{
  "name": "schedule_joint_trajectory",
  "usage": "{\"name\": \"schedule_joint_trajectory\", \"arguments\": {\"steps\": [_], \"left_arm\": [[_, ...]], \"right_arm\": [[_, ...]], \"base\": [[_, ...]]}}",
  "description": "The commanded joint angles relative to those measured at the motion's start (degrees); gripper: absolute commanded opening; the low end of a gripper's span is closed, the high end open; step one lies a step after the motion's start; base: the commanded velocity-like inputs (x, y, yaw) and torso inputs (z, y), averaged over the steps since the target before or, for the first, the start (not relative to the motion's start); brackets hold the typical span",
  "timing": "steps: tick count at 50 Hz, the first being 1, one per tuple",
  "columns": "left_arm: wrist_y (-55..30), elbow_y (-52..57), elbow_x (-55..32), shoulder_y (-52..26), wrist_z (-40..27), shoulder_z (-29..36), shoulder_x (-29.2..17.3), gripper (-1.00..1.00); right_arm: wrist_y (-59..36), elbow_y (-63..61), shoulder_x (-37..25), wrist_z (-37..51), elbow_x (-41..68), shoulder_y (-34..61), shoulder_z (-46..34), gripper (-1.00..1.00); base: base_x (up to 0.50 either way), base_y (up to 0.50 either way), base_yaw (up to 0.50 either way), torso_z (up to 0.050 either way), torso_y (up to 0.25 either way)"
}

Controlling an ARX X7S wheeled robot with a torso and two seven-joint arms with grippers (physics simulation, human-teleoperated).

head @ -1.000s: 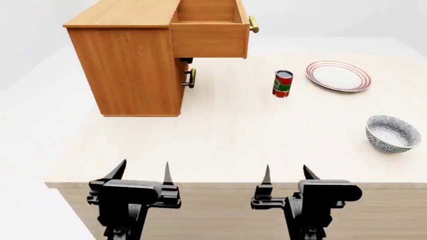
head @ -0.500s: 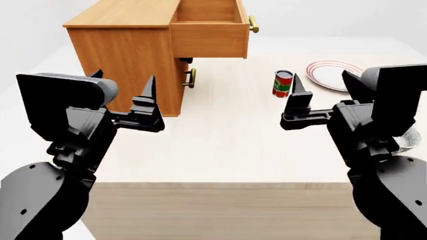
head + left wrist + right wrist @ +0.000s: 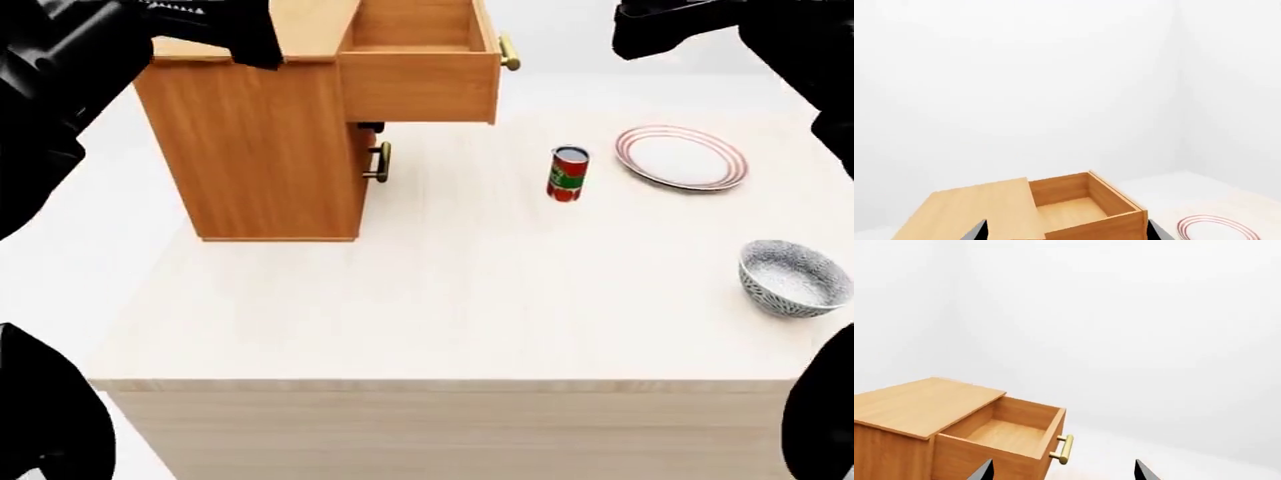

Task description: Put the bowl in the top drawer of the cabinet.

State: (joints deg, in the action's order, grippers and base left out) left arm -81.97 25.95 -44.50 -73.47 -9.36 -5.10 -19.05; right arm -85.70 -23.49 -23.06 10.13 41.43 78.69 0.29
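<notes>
Both arms raised high: left gripper [image 3: 1066, 231] and right gripper [image 3: 1064, 469] each with fingertips spread apart, holding nothing.

Overhead head view (wrists toward cabinet [image 3: 267, 130])

A pale wooden table [image 3: 441, 300] carries everything. The cabinet [image 3: 260, 140] stands at its far left. A red can [image 3: 567, 173] stands upright right of the cabinet. A plate [image 3: 681, 157] with red rim rings lies far right. The bowl [image 3: 793, 278] sits near the right edge, well apart from both.
</notes>
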Motion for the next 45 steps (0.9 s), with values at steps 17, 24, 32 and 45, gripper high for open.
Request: {"name": "schedule_joint_trajectory", "arguments": {"steps": [17,24,32,45], "left_arm": [[-0.88,-13.07,0.14,-19.65,2.6,6.15,-2.39,1.0],[-1.35,-13.56,-0.31,-21.45,2.65,6.94,-2.84,1.0],[-3.14,-13.05,-1.77,-22.49,1.53,6.11,-3.31,1.0],[-7.84,-11.33,-24.54,-18.69,-16.92,1.65,-7.83,1.0]], "right_arm": [[2.28,12.51,-2.56,-3.78,0.2,16.41,-8.2,1.0],[4.61,15.32,-3.11,-4.96,-0.7,17.06,-10.2,1.0],[7.54,19.55,-2.76,-5.41,-2.17,17.21,-11.21,1.0],[18.4,32.71,-2.48,-10.62,-8.38,19.01,-19.47,1.0]], "base": [[0.19,0.0,0.0,0.0,0.0],[0.22,0.0,0.0,0.0,0.0],[0.22,0.0,0.0,0.0,0.0],[0.22,0.0,0.0,0.0,0.0]]}}
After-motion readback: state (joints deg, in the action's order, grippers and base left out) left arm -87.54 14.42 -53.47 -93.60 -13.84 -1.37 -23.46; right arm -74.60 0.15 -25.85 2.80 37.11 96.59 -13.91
